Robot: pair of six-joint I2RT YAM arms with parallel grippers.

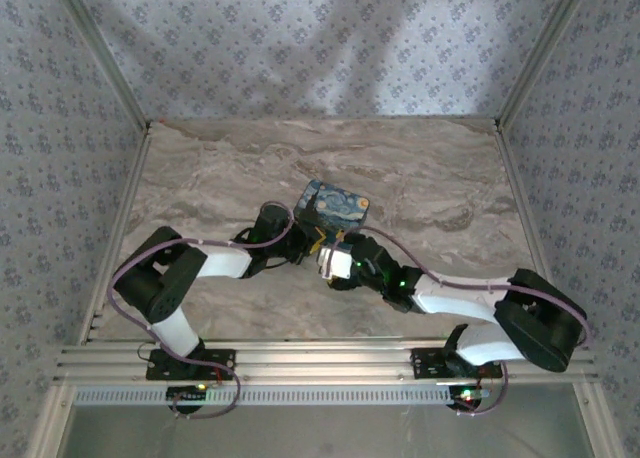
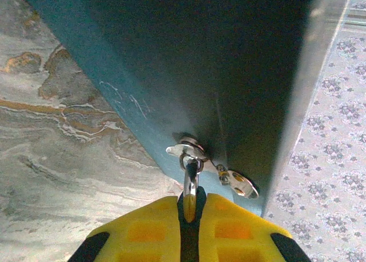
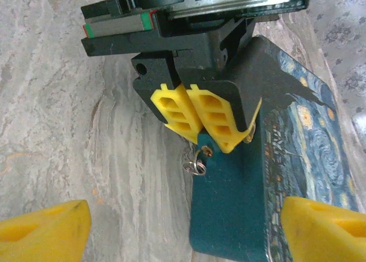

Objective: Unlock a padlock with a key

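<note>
Currently, left fingers [image 2: 150, 227]: closed on the padlock [image 2: 190, 189], a thin dark piece whose silvery loop sits just past the fingertips against the side of the blue box [image 2: 171, 62], long axis in line with them. Opposite, right fingers [image 3: 46, 227]: spread wide, empty, padlock straight ahead between them; left arm nearer.

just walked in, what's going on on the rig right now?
Both arms reach to the blue starry-night box in the middle of the table. The left gripper is pinched shut on a small metal piece hanging from the hasp on the box's front, apparently the padlock. The right gripper faces that same side with its fingers wide apart, holding nothing. I can't make out a key in the lock, so the unlock looks not yet done.
</note>
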